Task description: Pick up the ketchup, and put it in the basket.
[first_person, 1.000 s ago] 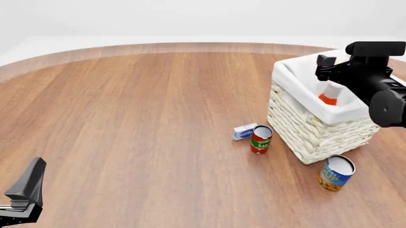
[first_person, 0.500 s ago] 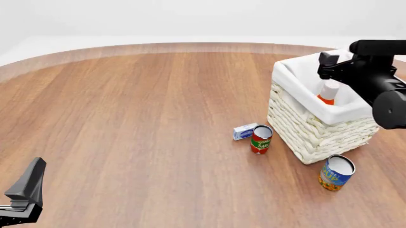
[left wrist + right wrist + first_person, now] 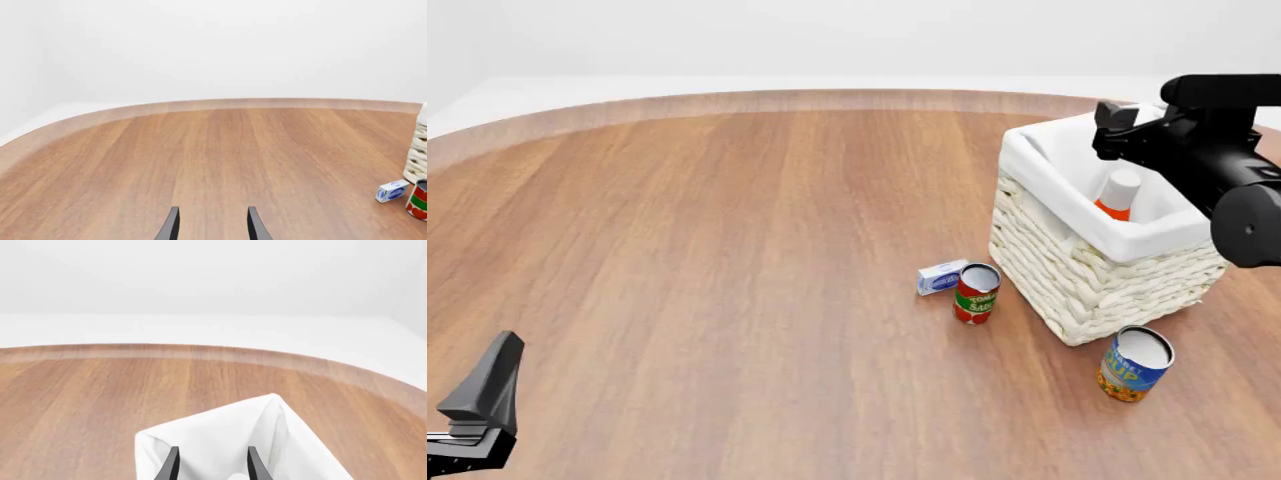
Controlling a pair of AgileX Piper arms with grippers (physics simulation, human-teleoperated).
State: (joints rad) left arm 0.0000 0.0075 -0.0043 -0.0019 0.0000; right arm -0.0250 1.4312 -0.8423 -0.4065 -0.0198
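The ketchup (image 3: 1117, 193) stands inside the basket (image 3: 1081, 275) at the table's right; its white cap and a bit of its red-orange body show above the cloth liner. My right gripper (image 3: 1110, 132) hovers just above and behind the ketchup, apart from it. In the right wrist view the right gripper (image 3: 212, 467) is open over the basket's white liner (image 3: 220, 440), with nothing between its fingers. My left gripper (image 3: 491, 385) rests at the near left corner, far from the basket. The left wrist view shows the left gripper (image 3: 212, 227) open and empty.
A red-and-green tomato sauce can (image 3: 976, 292) and a small white-and-blue box (image 3: 941, 277) stand just left of the basket. A blue-and-yellow can (image 3: 1134, 364) stands in front of it. The box (image 3: 391, 191) and the can (image 3: 419, 200) also show in the left wrist view.
The right gripper has let go of the ketchup and risen a little. The bottle's white cap now shows free in the basket. The left arm has not moved.
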